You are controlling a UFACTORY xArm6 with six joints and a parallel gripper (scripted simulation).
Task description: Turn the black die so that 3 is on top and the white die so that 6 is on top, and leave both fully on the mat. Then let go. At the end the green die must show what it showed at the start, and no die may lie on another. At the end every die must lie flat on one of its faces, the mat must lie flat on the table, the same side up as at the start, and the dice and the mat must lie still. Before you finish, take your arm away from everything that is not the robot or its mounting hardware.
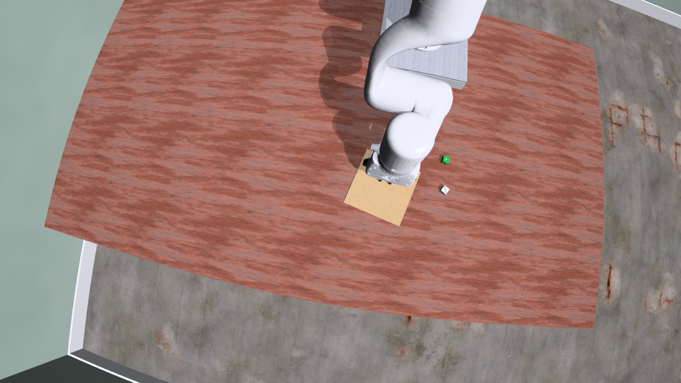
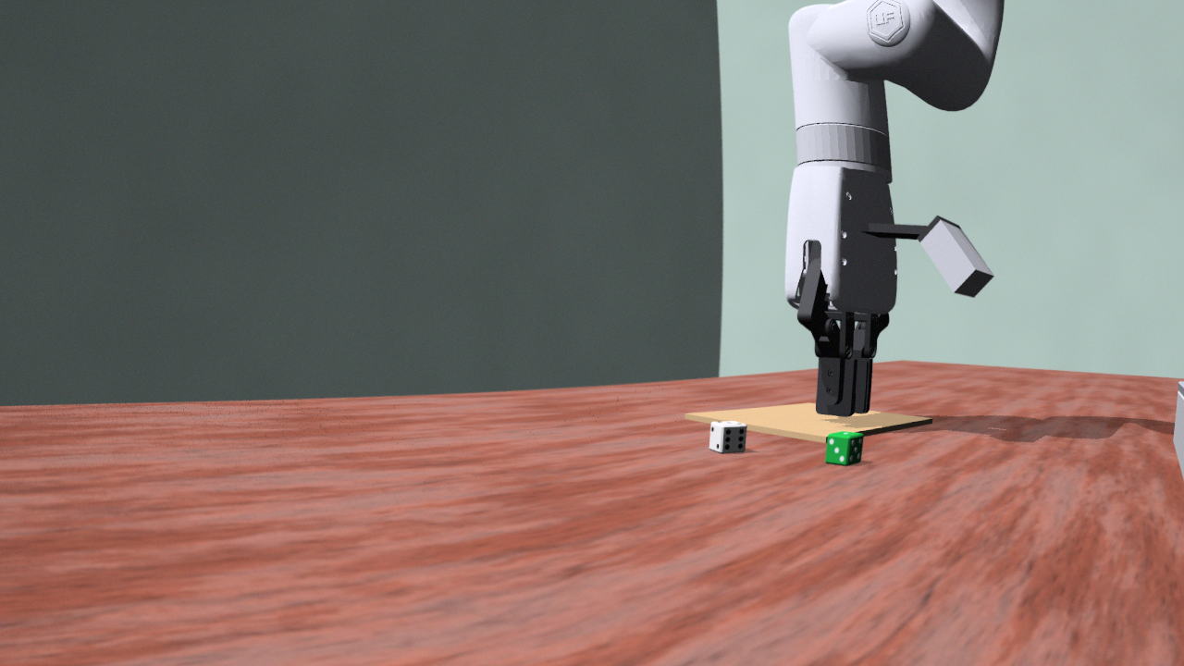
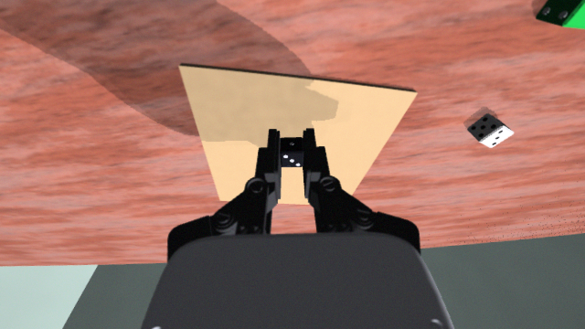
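Note:
My gripper (image 2: 844,411) (image 3: 292,143) is shut on the black die (image 3: 292,156), low over the tan mat (image 1: 381,205) (image 2: 765,419) (image 3: 375,107). The black die shows 3 on its upward face and 1 on the side towards the wrist camera. Whether it touches the mat I cannot tell; in the top and exterior views it is hidden. The white die (image 1: 444,190) (image 2: 728,437) (image 3: 494,131) lies flat on the table beside the mat, 3 on top, with 6 on one side. The green die (image 1: 445,159) (image 2: 844,448) (image 3: 577,15) lies flat on the table, 1 on top.
The grey base block (image 1: 428,64) stands behind the arm. The green and white dice lie apart, off the mat's right side in the top view. The red-brown table (image 1: 214,166) extends around the mat, and the arm's shadow crosses part of both.

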